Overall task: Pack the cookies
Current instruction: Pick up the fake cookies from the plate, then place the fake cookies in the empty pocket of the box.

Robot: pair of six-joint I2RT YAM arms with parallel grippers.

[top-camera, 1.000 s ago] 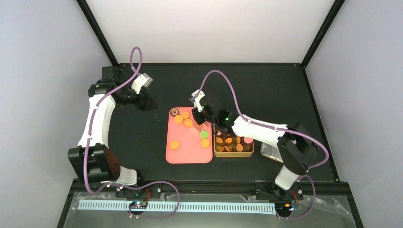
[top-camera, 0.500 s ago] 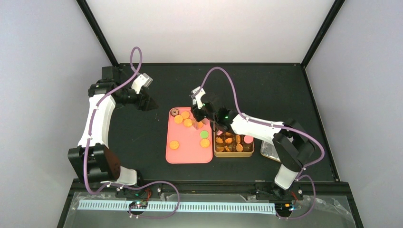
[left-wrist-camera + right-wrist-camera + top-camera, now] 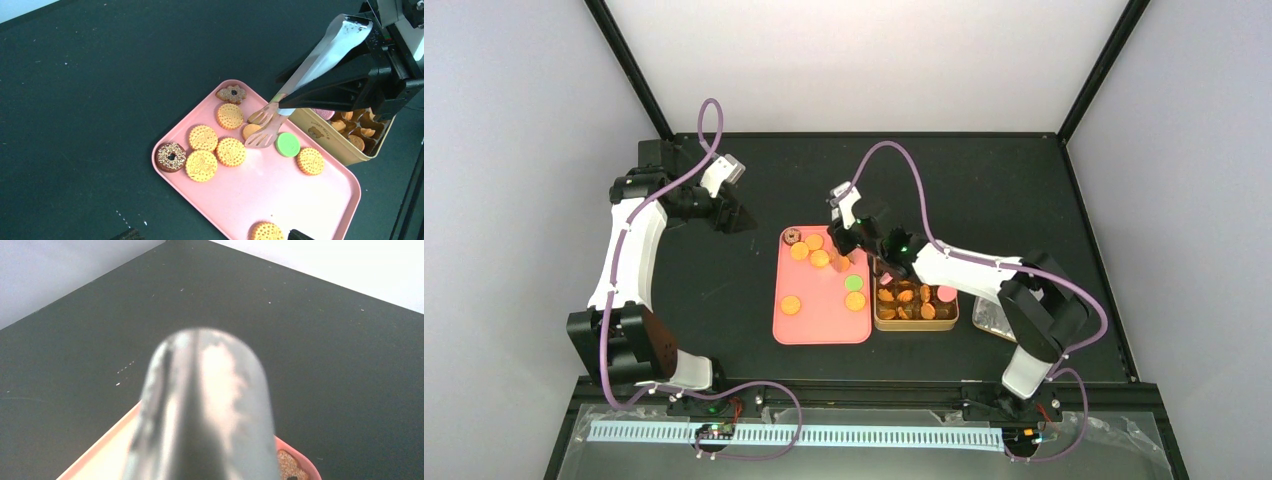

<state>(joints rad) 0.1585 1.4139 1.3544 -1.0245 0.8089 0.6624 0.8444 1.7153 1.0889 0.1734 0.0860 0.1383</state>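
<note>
Several cookies lie on a pink tray [image 3: 816, 328]: orange ones [image 3: 799, 251], a green one [image 3: 853, 283] and a brown ring one [image 3: 792, 236]. More cookies fill a gold tin [image 3: 915, 323] right of the tray. My right gripper [image 3: 845, 240] is shut on metal tongs [image 3: 320, 57]. The tong tips [image 3: 263, 128] stand on either side of an orange cookie [image 3: 250, 131] at the tray's far part. The blurred tongs [image 3: 205, 410] fill the right wrist view. My left gripper [image 3: 738, 217] is open and empty, left of the tray.
A clear object [image 3: 992, 318] lies right of the tin. The tin [image 3: 330, 142] touches the tray's right edge [image 3: 350, 182]. Black table surface [image 3: 984, 190] surrounds both, and black frame posts stand at the far corners.
My right gripper has barely moved with the tongs, keeping the tips among the cookies at the tray's far part. The left arm has not moved.
</note>
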